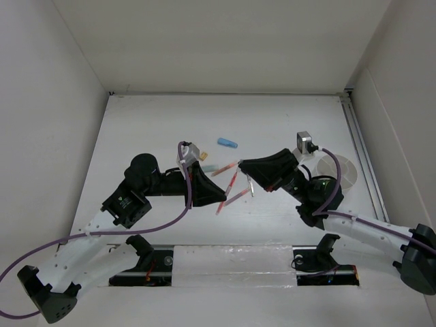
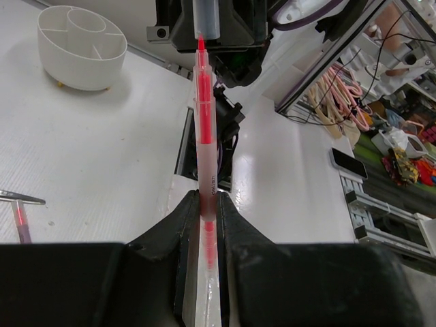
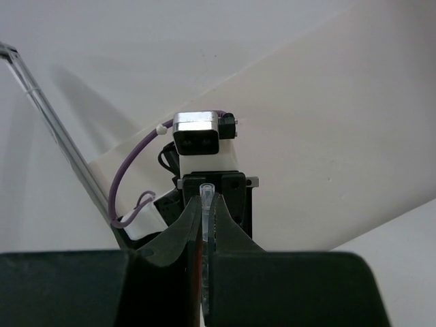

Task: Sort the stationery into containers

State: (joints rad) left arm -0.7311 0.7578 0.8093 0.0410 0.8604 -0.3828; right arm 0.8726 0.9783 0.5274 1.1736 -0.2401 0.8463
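White tabletop [image 1: 136,122], walled in white on three sides; bolted at its near edge, two black-and-white arms, both reaching inward over the middle; left gripper [image 2: 208,201] clenched on the frosted barrel of a thin pink-red pen [image 2: 206,129], held off the table and aimed straight at the opposite gripper; right gripper [image 3: 206,204] pinched tight on a clear plastic cap [image 2: 206,17] at that pen's far end, red tip meeting the cap's mouth; whether the tip sits inside, cannot tell; down on the table beside the grippers, a second thin pink pen [image 2: 20,228], its end crossed by a steel scissor blade [image 2: 20,197], handles out of sight; farther right, just beyond the right forearm, a short round white plastic cup [image 1: 338,172], upright, divided inside into compartments; by the left wrist, partly hidden, a pale mint-green marker [image 1: 212,167]; farthest out, well apart from everything else, a stubby light-blue marker [image 1: 227,143] lying flat.
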